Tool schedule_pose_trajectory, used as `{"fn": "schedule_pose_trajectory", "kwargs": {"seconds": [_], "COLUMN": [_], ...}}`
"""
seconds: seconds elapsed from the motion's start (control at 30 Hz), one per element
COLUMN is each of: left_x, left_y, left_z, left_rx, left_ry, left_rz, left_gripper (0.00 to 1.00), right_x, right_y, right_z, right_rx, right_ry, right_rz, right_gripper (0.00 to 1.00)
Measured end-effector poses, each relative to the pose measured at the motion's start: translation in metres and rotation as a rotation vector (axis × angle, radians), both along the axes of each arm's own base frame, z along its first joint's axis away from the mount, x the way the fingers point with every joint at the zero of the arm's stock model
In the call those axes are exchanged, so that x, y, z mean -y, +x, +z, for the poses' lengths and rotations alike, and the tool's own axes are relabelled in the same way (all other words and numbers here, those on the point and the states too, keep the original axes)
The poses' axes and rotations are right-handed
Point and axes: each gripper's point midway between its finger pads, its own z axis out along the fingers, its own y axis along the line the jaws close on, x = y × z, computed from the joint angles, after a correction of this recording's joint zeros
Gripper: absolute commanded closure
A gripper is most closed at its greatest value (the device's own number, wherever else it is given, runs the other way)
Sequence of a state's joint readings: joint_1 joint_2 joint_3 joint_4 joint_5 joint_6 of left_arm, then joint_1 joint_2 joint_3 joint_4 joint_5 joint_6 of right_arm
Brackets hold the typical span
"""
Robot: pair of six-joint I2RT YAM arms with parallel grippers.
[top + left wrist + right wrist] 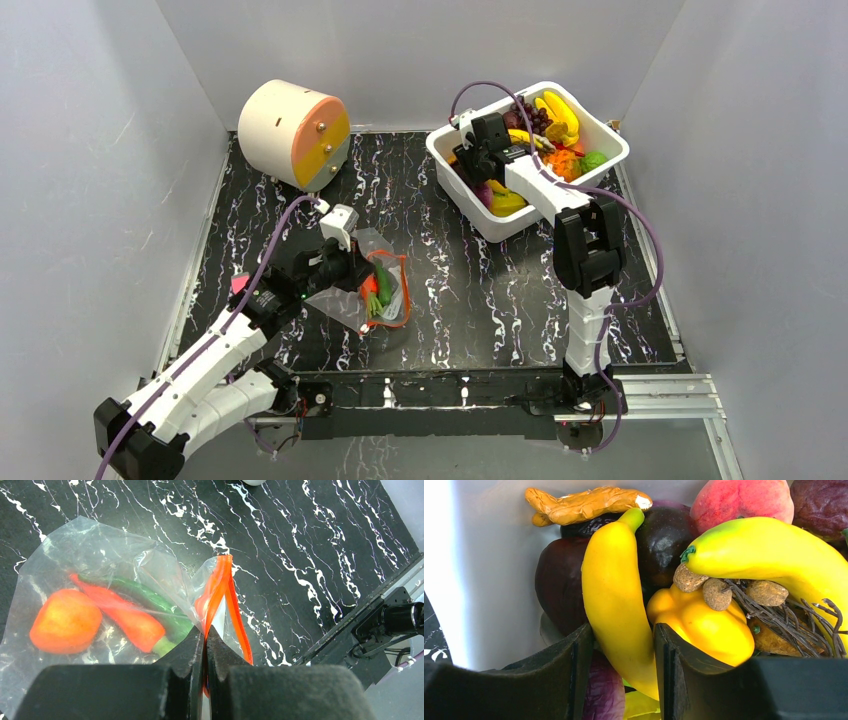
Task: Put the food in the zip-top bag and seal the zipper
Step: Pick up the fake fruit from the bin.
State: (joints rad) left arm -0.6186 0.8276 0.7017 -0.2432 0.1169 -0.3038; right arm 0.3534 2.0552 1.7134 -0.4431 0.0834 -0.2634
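Note:
The clear zip-top bag (385, 290) lies on the black marbled table left of centre. It holds an orange fruit (65, 621), a red pepper (125, 617) and a green pepper (150, 597). My left gripper (205, 630) is shut on its orange-red zipper (220, 587), whose other strip bows away, so the mouth is partly open. From above, the left gripper (362, 272) sits at the bag's left edge. My right gripper (478, 165) reaches into the white tub (470, 205). Its fingers (623, 630) are closed on a yellow banana (616, 590), touching both sides.
The tub also holds a second banana (774, 550), a yellow pepper (709, 625), a peach (739, 500), a ginger root (584, 505), dark plums (664, 535) and purple grapes (525, 112). A cream cylinder with an orange face (293, 133) stands at back left. Grey walls enclose the table.

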Motion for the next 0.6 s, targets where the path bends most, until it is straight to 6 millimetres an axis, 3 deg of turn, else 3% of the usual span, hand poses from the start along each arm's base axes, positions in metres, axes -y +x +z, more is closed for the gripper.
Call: {"fn": "schedule_pose_trajectory", "kwargs": {"seconds": [0.4, 0.6], "left_x": [0.0, 0.0], "left_y": [0.0, 0.001], "left_z": [0.0, 0.0], "left_rx": [0.001, 0.002], "left_ry": [0.002, 0.003], "left_rz": [-0.001, 0.002], "left_gripper": [1.0, 1.0], "right_x": [0.0, 0.001], "right_y": [-0.002, -0.009], "right_z": [0.006, 0.035], "right_rx": [0.007, 0.049], "right_ry": [0.014, 0.055], "right_rz": [-0.01, -0.031], "right_gripper": [0.72, 0.72]}}
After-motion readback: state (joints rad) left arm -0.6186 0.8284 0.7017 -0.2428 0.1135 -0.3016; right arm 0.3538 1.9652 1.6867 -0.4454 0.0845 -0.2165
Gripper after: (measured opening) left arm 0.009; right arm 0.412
